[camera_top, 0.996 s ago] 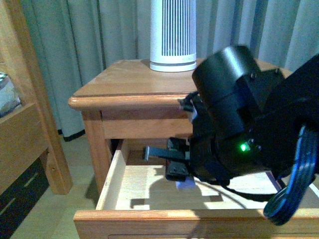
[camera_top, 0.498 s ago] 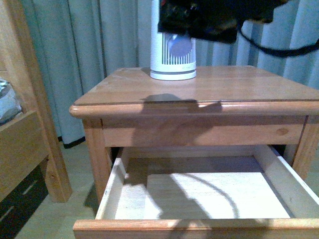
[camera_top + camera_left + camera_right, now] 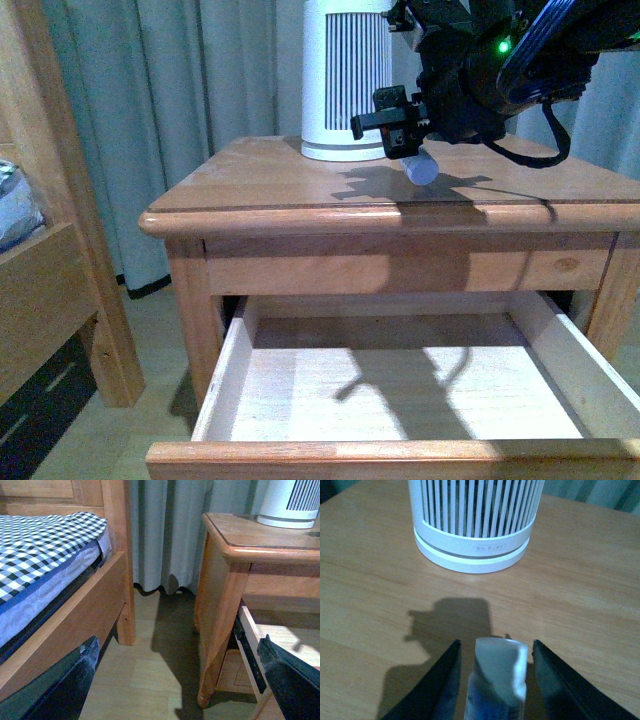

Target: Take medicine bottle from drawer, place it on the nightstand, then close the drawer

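Note:
My right gripper (image 3: 412,150) is shut on the small white medicine bottle (image 3: 422,167) and holds it just above the nightstand (image 3: 290,185) top, in front of the ribbed white device. In the right wrist view the bottle (image 3: 496,677) sits between the two dark fingers, its end over the wooden top. The upper drawer (image 3: 400,455) stands pulled out, its pale interior empty. My left gripper (image 3: 175,680) is open, low beside the nightstand's side (image 3: 220,615), above the floor.
A large white ribbed cylindrical device (image 3: 346,80) stands at the back of the nightstand top, also in the right wrist view (image 3: 475,525). A lighter wooden bed frame (image 3: 85,605) with checked bedding is at the left. Curtains hang behind.
My right arm rose out of the drawer with the bottle, swung high past the device, and has now come down over the nightstand top. The drawer stays open.

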You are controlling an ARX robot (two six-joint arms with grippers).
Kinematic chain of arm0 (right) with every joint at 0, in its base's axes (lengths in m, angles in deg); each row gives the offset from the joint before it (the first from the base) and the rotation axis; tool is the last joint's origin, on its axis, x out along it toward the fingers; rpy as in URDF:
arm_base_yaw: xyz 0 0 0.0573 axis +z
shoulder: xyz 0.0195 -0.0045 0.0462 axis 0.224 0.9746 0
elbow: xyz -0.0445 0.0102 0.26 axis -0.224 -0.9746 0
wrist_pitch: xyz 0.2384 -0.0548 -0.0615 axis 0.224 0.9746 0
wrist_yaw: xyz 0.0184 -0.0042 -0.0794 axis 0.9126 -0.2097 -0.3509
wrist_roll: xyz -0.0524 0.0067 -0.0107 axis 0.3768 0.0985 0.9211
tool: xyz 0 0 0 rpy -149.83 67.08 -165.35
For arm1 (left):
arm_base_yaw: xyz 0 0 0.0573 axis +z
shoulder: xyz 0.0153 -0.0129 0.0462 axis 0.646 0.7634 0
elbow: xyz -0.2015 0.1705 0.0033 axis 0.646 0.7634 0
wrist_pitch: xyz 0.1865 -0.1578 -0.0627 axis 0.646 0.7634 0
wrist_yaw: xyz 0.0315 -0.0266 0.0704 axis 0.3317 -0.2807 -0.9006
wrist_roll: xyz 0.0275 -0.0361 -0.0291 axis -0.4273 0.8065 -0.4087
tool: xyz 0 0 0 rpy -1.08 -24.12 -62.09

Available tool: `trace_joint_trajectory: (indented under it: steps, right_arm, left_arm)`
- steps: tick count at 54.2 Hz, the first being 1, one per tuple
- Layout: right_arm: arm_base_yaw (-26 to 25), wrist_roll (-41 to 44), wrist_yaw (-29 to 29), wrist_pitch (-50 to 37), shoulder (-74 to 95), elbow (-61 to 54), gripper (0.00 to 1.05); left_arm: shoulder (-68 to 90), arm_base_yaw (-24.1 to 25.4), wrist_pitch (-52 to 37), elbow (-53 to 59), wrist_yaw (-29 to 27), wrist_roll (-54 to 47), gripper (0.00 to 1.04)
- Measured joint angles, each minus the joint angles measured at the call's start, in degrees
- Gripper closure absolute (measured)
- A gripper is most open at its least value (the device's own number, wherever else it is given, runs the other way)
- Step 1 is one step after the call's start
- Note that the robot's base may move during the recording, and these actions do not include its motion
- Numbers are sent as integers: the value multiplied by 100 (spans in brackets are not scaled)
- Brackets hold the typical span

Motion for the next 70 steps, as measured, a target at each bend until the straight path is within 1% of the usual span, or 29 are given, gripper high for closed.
trace_joint_trajectory:
  steps: [4,5,6,11,12,16,17,20,23,28,29,32,33,34,37,38,39,43,44,47,55,60,63,70]
  right_arm:
    - [0,-59,42,-90,0,0,42]
    - [0,-68,50,-98,-2,0,41]
    - [0,-92,92,-140,-33,0,37]
    - [7,-201,240,-278,-225,-55,25]
    - [11,-269,282,-317,-313,-107,22]
    - [46,-472,579,-442,-977,-553,6]
    - [61,-570,656,-487,-1207,-721,5]
    - [107,-710,909,-542,-1954,-1309,11]
    - [153,-839,1093,-549,-2793,-2092,24]
    - [166,-1029,1285,-378,-3722,-3143,40]
    - [166,-1117,1342,-262,-4011,-3528,46]
    - [170,-1266,1410,-4,-4527,-4350,59]
    - [184,-1305,1419,50,-4712,-4728,66]
    - [186,-1314,1423,59,-4736,-4784,66]
    - [199,-1419,1458,157,-4916,-5353,77]
    - [203,-1451,1458,164,-4929,-5442,79]
    - [223,-1462,1449,133,-4942,-5735,85]
    - [234,-1556,1423,-107,-4747,-6400,101]
    - [240,-1552,1408,-168,-4669,-6498,102]
    - [264,-1572,1325,-417,-4424,-6690,102]
    - [212,-1414,1093,-1534,-3193,-6846,102]
    - [79,-1178,909,-2173,-2343,-6723,102]
    - [-4,-1021,903,-2535,-1849,-6599,102]
    - [-166,-577,841,-3062,-1008,-6144,102]
  left_arm:
    - [0,0,0,0,0,-2,7]
    - [0,0,0,0,0,-2,7]
    - [0,0,0,0,0,-2,7]
    - [0,0,0,0,0,-2,7]
    - [0,0,0,0,0,-2,7]
    - [0,0,0,0,0,0,7]
    - [0,0,0,0,0,-2,7]
    - [0,0,0,0,0,-2,7]
    - [0,0,0,0,0,-2,7]
    - [0,0,0,0,0,-2,7]
    - [0,0,0,0,0,0,7]
    - [0,0,0,0,0,-2,7]
    - [0,0,0,0,0,-2,7]
    - [0,0,0,0,0,-2,7]
    - [0,0,0,0,0,0,7]
    - [0,0,0,0,0,0,7]
    - [0,0,0,0,0,0,7]
    - [0,0,0,0,0,-2,7]
    - [0,0,0,0,0,0,7]
    - [0,0,0,0,0,-2,7]
    - [0,0,0,0,0,-2,7]
    - [0,0,0,0,0,-2,7]
    - [0,0,0,0,0,-2,7]
    - [0,0,0,0,0,0,7]
